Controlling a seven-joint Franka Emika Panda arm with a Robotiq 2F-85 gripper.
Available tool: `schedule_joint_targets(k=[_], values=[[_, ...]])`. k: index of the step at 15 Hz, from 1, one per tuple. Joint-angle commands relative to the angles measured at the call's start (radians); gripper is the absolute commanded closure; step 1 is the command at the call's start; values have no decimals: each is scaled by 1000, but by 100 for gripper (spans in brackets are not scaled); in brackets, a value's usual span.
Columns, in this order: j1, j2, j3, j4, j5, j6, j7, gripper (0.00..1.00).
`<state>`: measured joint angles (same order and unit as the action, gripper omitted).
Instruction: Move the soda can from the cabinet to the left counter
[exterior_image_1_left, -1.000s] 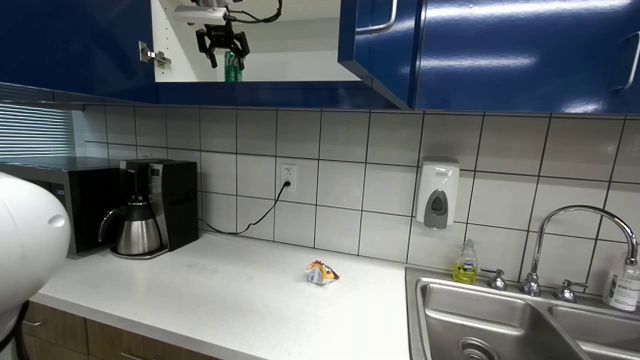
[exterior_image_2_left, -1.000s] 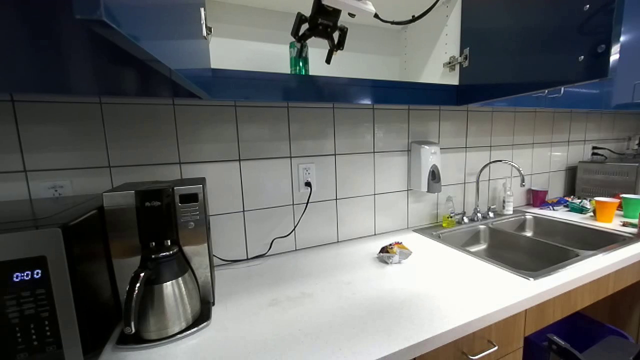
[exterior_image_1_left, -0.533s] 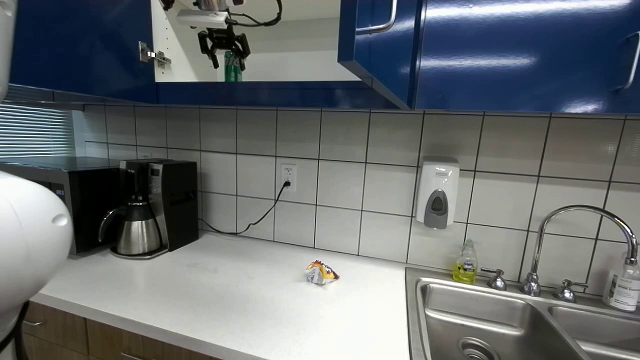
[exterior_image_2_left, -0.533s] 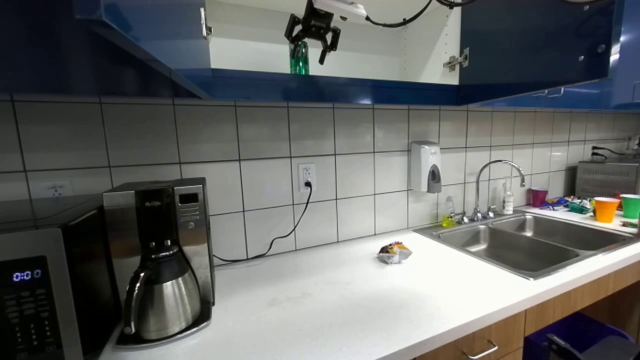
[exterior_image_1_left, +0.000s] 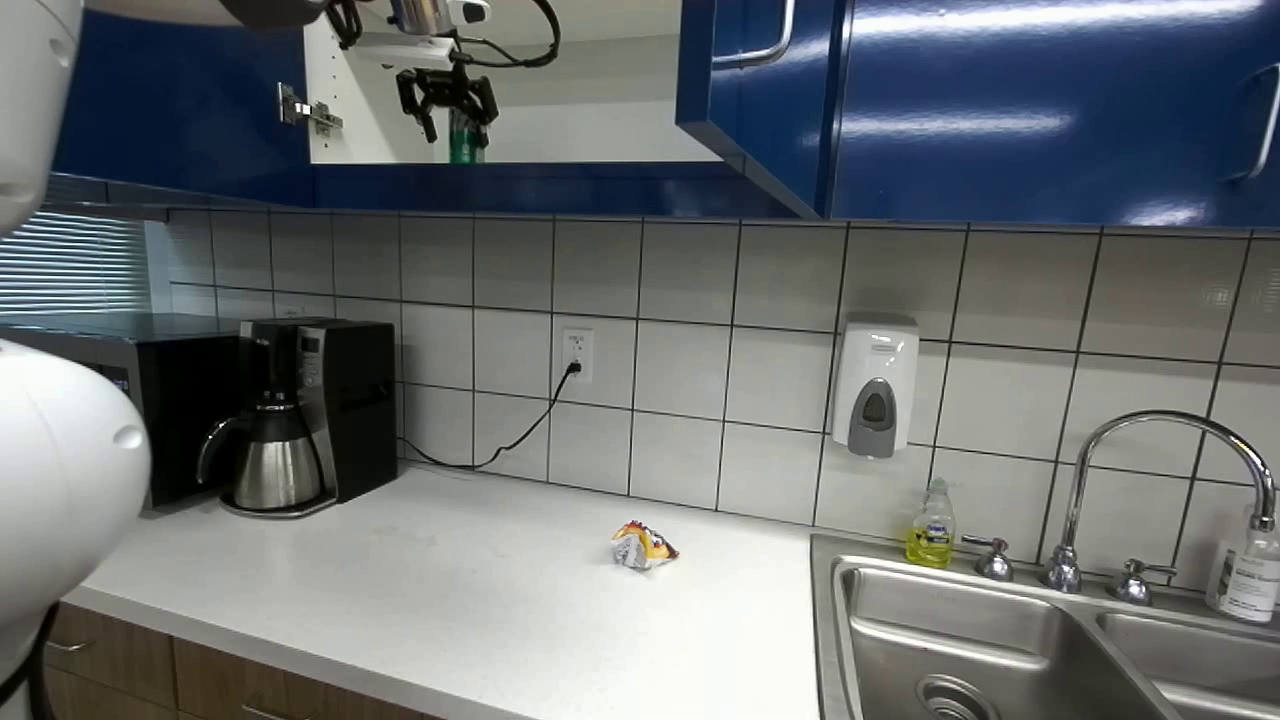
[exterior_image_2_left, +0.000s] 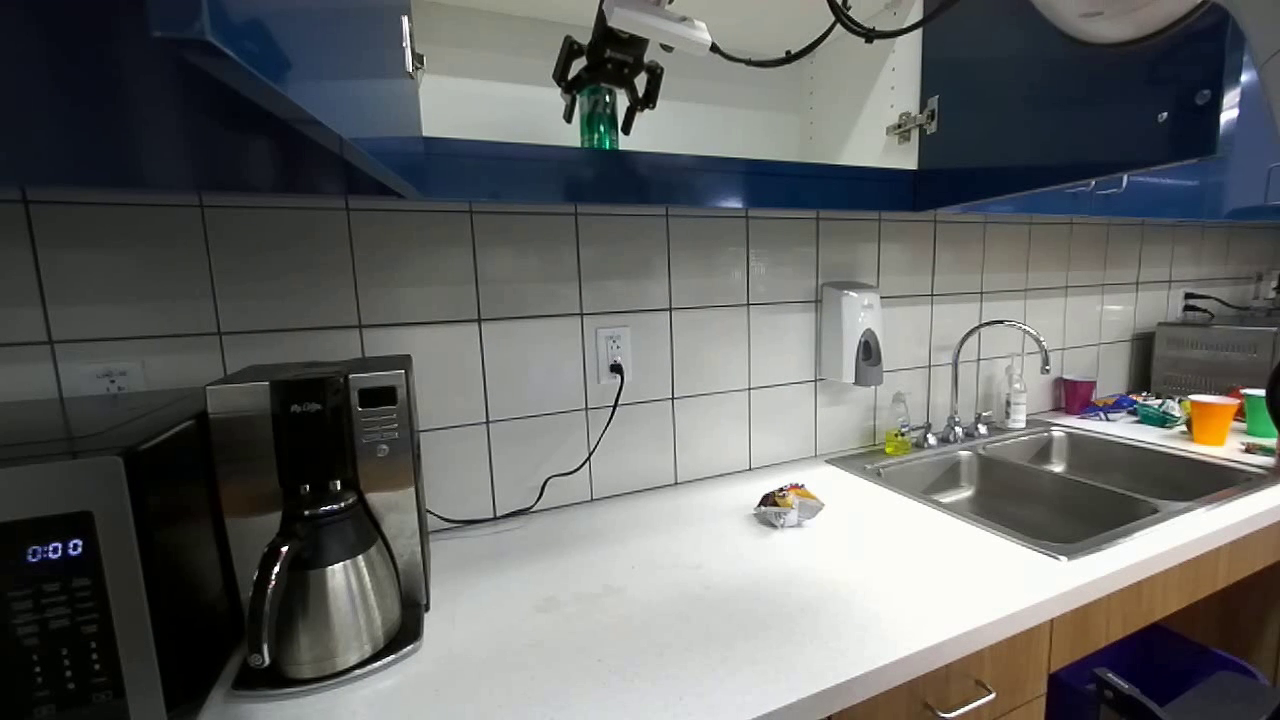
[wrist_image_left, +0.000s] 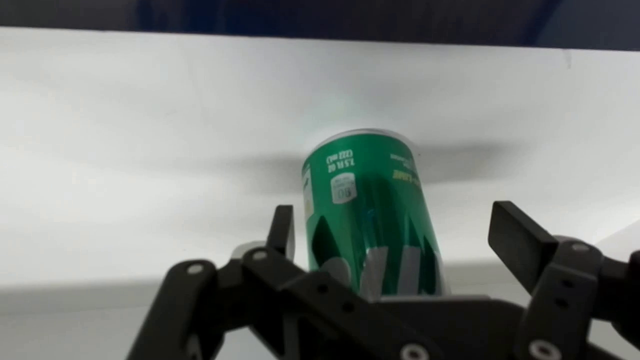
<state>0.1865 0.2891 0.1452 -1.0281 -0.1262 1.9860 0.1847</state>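
Observation:
A green soda can (exterior_image_1_left: 464, 147) stands upright on the shelf of the open blue cabinet (exterior_image_1_left: 540, 188), near its front edge. It also shows in an exterior view (exterior_image_2_left: 599, 128) and in the wrist view (wrist_image_left: 362, 195). My gripper (exterior_image_1_left: 457, 139) points down over the can, with its fingers wide apart. In the wrist view the fingers (wrist_image_left: 392, 225) stand on both sides of the can, with a small gap at the left finger and a wider gap at the right. The can's top is hidden behind the gripper body. The white counter (exterior_image_2_left: 640, 630) lies below the cabinet.
Open cabinet doors (exterior_image_1_left: 760, 110) flank the opening. On the counter are a coffee maker (exterior_image_2_left: 390, 480), a microwave (exterior_image_2_left: 60, 600) and a crumpled snack wrapper (exterior_image_1_left: 642, 547). A steel sink (exterior_image_1_left: 828, 630) is set in the counter. A soap dispenser (exterior_image_1_left: 876, 385) hangs on the tiled wall.
My gripper has moved over the can; in an exterior view it shifted left until its fingers straddle the can. The can has not moved.

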Motion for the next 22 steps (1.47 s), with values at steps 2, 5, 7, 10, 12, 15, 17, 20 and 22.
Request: schedule_joint_targets(k=[2,5,7,10,12,15,17,20,22], values=[[20,48,-10,91,-35,-35,45,0],[22,63,-14,115,-47,-37,53,0],[24,73,-16,127,-55,-37,58,0],[27,86,-17,143,-61,-39,64,0],[31,94,-21,154,-61,-38,68,0],[33,106,-24,170,-60,-36,74,0],[34,114,-25,178,-60,-33,76,26],[36,124,-28,190,-60,-30,78,51],[38,132,-31,199,-59,-31,77,62]])
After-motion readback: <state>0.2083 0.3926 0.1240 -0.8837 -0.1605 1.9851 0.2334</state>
